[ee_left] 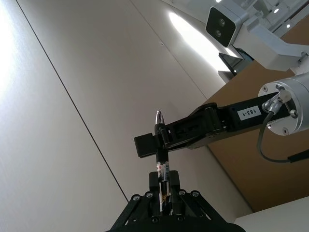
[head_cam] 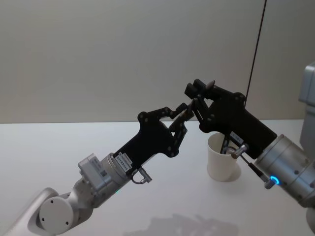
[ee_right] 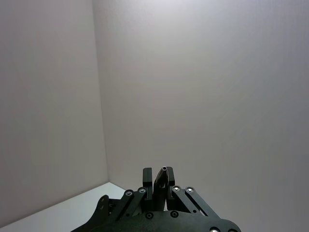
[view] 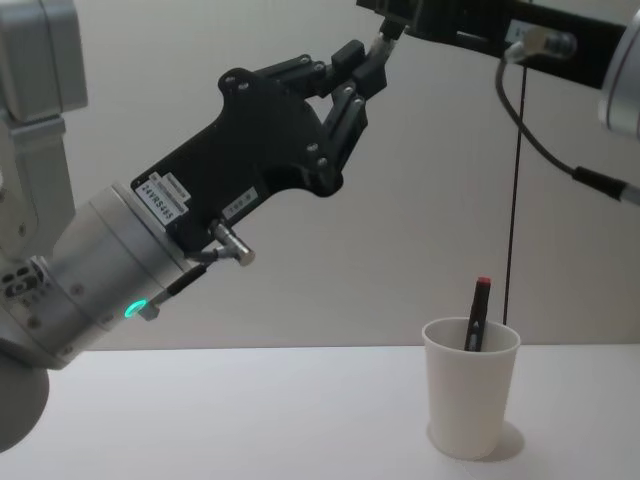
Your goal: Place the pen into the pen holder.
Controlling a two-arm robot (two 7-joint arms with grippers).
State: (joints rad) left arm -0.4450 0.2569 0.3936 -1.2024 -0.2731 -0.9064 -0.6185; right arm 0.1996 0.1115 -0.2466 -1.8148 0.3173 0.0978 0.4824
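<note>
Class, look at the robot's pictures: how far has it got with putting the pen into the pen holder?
Done: one red-capped pen already stands in the pen holder on the table.

In hand: a second pen is held up in the air, well above the table. The left gripper and right gripper both pinch it, apparently mid-handover.

Left: one gripper must let go, and the other must lower this pen into the cup.

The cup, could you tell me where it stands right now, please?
In the chest view the cup stands upright on the table, on the robot's right, with a red-tipped pen standing in it.
</note>
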